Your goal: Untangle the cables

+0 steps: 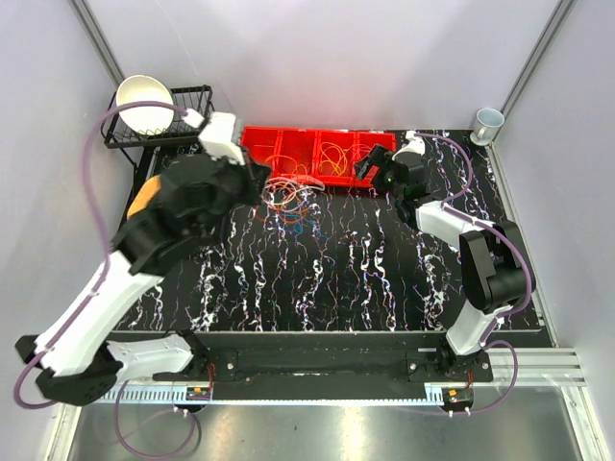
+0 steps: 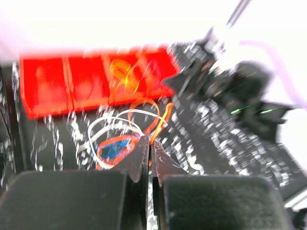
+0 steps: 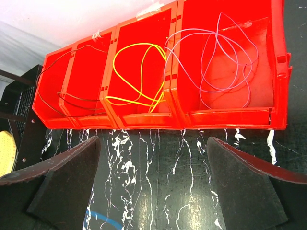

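A tangle of orange, white and blue cables point(image 1: 293, 200) hangs from my left gripper above the black marbled table in front of the red bins point(image 1: 259, 144). My left gripper point(image 1: 265, 182) is high up at the tangle's left edge. In the blurred left wrist view its fingers point(image 2: 150, 140) are pressed together, with an orange cable point(image 2: 160, 120) running in between the tips. A white loop point(image 2: 109, 123) and a blue cable point(image 2: 115, 150) hang beside it. My right gripper point(image 3: 153, 143) hangs open over bare table before the bins point(image 3: 144, 120). They hold a yellow cable point(image 3: 139, 72), a purple cable point(image 3: 225, 57) and a dark one point(image 3: 62, 96).
A black wire rack point(image 1: 197, 101) with a white bowl point(image 1: 144, 104) stands at the back left, and a white cup point(image 1: 487, 123) at the back right. An orange-yellow object point(image 1: 144, 197) shows behind my left arm. A blue cable end point(image 3: 103, 219) shows by my right gripper's left finger.
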Controlling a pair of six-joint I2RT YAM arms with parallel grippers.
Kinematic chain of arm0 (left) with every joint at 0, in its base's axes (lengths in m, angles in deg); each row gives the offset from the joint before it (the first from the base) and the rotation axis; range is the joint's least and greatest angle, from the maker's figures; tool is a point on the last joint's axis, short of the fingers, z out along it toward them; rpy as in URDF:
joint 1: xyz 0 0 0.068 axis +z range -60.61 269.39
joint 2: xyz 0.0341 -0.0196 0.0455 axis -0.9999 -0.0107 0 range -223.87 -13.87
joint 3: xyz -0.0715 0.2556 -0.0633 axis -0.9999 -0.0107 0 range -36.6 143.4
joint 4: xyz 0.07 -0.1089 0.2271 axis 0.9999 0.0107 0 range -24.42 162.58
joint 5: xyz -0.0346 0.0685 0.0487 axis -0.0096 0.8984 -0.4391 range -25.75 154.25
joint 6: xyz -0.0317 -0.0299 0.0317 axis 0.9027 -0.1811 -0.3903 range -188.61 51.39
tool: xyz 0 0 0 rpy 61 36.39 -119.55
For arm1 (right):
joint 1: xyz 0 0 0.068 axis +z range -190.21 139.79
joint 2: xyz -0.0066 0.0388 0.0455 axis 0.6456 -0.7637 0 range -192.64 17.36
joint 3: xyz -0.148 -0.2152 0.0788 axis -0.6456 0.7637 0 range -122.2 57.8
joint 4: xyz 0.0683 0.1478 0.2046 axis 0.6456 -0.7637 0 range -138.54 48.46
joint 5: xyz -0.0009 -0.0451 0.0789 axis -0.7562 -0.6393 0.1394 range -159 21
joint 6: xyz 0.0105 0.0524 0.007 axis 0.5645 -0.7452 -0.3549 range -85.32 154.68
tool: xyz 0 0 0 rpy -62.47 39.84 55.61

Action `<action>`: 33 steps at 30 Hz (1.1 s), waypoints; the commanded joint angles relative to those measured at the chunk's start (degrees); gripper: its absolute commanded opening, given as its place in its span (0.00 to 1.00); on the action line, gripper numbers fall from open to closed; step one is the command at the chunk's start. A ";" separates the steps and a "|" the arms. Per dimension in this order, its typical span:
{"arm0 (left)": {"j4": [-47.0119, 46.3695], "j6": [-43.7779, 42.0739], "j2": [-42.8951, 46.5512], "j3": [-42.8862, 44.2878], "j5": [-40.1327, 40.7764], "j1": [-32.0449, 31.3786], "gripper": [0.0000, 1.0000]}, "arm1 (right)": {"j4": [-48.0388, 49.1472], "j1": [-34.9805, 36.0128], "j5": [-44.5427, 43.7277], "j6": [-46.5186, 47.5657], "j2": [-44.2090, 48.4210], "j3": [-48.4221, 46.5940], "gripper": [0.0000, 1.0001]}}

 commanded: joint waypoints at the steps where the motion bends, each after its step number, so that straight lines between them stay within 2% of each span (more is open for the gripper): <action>1: 2.93 -3.03 3.81 4.08 0.56 -1.30 0.00 | 1.42 0.39 1.07 -0.39 0.19 -1.91 0.98; 4: 0.99 -3.30 4.88 -1.80 3.88 -1.30 0.02 | 2.21 0.30 1.87 -0.39 0.28 -1.56 0.98; 6: 1.95 -2.16 2.26 -5.57 4.78 -1.30 0.01 | 3.79 0.39 5.37 -0.31 0.28 -1.30 0.98; 8: 7.47 0.99 -0.56 -4.46 3.65 -1.30 0.00 | 5.37 0.39 7.39 -0.13 0.28 -0.86 0.98; 10: 6.11 1.62 -0.49 -6.02 1.36 -1.83 0.00 | 6.86 0.30 11.70 0.39 0.36 -0.51 0.99; 11: 3.91 1.54 0.65 -10.21 2.31 -1.83 0.00 | 8.44 0.30 13.80 0.92 0.28 -0.51 0.99; 13: 2.57 2.41 2.77 -12.27 9.86 -1.57 0.00 | 9.77 0.30 21.62 1.45 0.19 -0.86 0.99; 17: 4.25 2.25 2.24 -10.34 9.97 -0.86 0.00 | 10.30 0.21 36.38 4.25 -0.34 -2.88 1.00; 18: 3.81 1.81 2.07 -10.51 10.14 -0.86 0.00 | 10.12 0.30 42.76 4.52 -0.69 -3.84 1.00; 21: 2.13 1.10 0.15 -10.43 12.42 -0.34 0.00 | 10.82 0.30 51.40 4.53 -1.39 -4.46 0.99; 25: 1.17 0.84 -2.50 -8.67 12.17 0.28 0.00 | 12.92 0.39 58.46 3.21 -3.41 -5.78 0.97; 29: 0.11 1.19 -3.99 -6.57 12.87 1.33 0.00 | 18.90 0.91 65.05 -3.54 -6.66 -7.01 0.94; 33: -0.06 1.10 -6.02 -3.58 12.26 3.09 0.00 | 17.08 2.58 69.02 -3.04 -8.69 -9.46 0.91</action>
